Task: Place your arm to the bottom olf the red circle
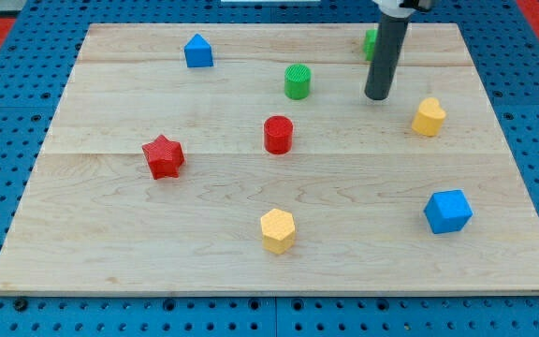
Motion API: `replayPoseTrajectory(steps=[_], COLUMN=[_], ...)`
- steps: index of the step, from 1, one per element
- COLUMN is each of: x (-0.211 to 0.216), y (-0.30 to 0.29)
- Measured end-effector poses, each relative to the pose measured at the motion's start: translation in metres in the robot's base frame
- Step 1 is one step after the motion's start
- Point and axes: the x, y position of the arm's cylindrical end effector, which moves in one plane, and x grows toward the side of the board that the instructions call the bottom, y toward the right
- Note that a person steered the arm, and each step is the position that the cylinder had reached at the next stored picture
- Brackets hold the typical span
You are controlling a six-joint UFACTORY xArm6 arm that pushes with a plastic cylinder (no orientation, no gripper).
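We work over a pale wooden board (494, 140) made of long planks with a fine grain, its edges straight and its corners square, resting on a blue perforated surface (7, 103) that frames it on every side. Our arm has no fingers to open or close; it ends in a smooth dark rod (386, 51) that comes down from the view's top, and our tip (378, 96) sits on the wood at about two o'clock from the board's centre. The red circle (278, 134), a short cylinder, stands near the middle of the board, at roughly eight o'clock from our tip and well apart from it. A blue cube (448, 211) sits toward four o'clock near the right edge, matte and sharp-cornered. A red star (164, 155) lies at nine o'clock from the red circle, with open wood between them. A yellow hexagon (278, 230) rests at six o'clock from the red circle, closer to the bottom edge, leaving a bare band of plank between the two. A blue block with a peaked, house-like top (198, 51) stands at eleven o'clock near the top edge. A green cylinder (298, 81) stands at twelve o'clock from the red circle, left of our tip. A yellow block (429, 116), rounded above, sits just right of our tip. A green block (371, 42) peeks out behind the rod, its shape hidden.
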Motion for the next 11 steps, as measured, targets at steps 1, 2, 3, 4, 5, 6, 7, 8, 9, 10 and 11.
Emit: replayPoseTrajectory(steps=[1, 2, 3, 4, 5, 6, 7, 8, 9, 10, 11], x=[0.000, 0.000, 0.000, 0.000, 0.000, 0.000, 0.015, 0.033, 0.042, 0.072, 0.110], y=[0.028, 0.049, 0.047, 0.022, 0.003, -0.022, -0.037, -0.086, -0.090, -0.084, -0.105])
